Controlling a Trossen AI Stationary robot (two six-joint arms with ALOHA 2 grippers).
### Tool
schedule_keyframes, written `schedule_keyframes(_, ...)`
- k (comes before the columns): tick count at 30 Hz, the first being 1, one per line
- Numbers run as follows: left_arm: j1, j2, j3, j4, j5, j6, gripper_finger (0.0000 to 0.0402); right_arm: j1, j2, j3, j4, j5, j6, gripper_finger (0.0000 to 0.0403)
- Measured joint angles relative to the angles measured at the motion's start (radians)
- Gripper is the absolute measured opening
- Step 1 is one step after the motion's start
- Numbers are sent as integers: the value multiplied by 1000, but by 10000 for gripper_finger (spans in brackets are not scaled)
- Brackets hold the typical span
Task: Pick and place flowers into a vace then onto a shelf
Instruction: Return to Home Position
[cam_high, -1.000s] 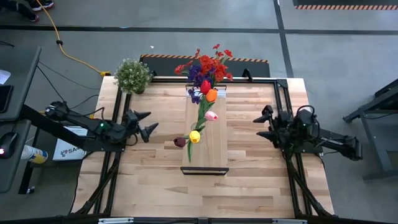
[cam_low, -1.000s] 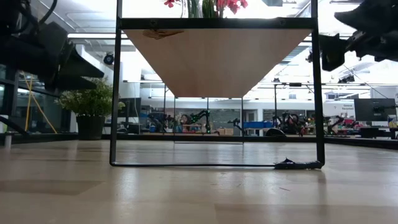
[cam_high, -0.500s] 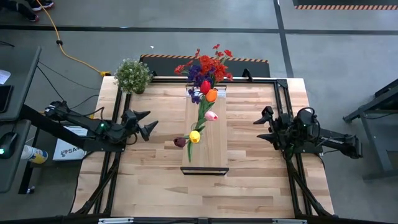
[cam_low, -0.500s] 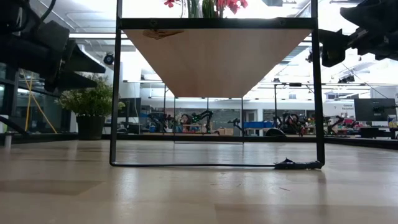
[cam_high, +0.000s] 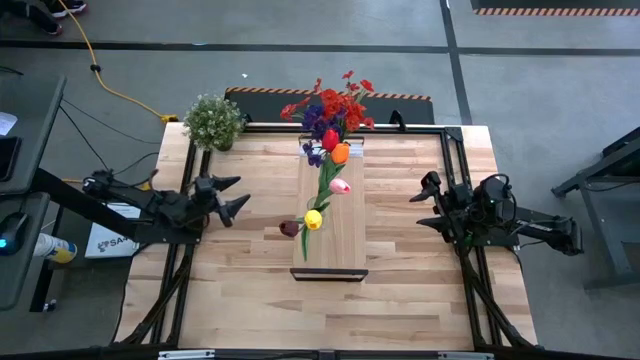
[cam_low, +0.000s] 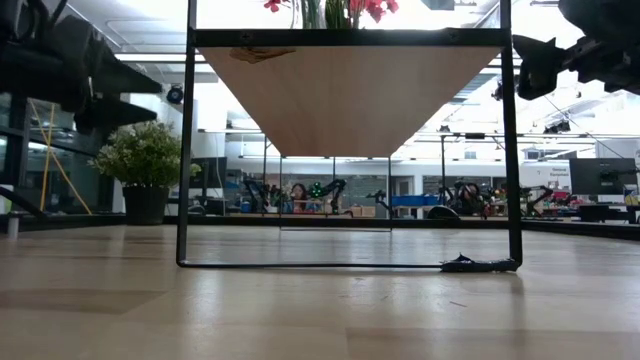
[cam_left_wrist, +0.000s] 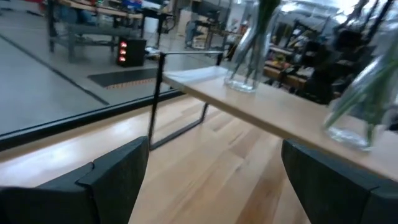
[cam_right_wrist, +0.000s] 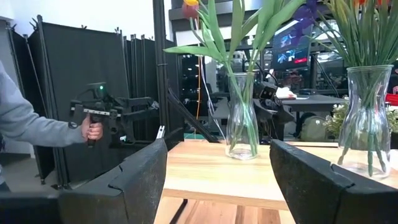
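Note:
The shelf (cam_high: 345, 240) runs down the middle of the table on a thin black frame (cam_low: 186, 150). Two clear glass vases (cam_right_wrist: 242, 124) (cam_right_wrist: 367, 118) stand on it. One holds the flowers with yellow, pink, orange, red and maroon heads (cam_high: 325, 185). The other, at the far end, holds red and purple flowers (cam_high: 333, 108). My left gripper (cam_high: 232, 195) hangs open left of the shelf, clear of it, and shows open in its wrist view too (cam_left_wrist: 214, 180). My right gripper (cam_high: 425, 205) hangs open right of the shelf (cam_right_wrist: 217, 186). Neither has anything between its fingers.
A bushy pale-green potted plant (cam_high: 213, 120) stands at the table's far left corner. Beyond the table, in the right wrist view, a person's grey sleeve (cam_right_wrist: 25, 118) and hand grip a hand-held device (cam_right_wrist: 99, 115). Bare plank tabletop (cam_high: 330, 310) lies near the front edge.
My left gripper has risen a little, its fingers as wide apart as before. The flowers, vases and shelf have stayed where they were.

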Motion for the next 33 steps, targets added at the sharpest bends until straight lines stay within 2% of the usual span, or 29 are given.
schedule_keyframes(8, 0, -19, 1, -4, 71, 10, 399, 0, 0, 0, 15, 1, 0, 273)
schedule_keyframes(13, 0, -18, 1, -6, 70, 11, 399, 0, 0, 0, 14, 1, 44, 273)
schedule_keyframes(21, 0, -18, 1, -6, 71, 10, 399, 0, 1, 0, 6, 1, 235, 273)
schedule_keyframes(33, 0, -18, 1, -7, 71, 10, 399, 0, 1, 0, 6, 2, 245, 273)
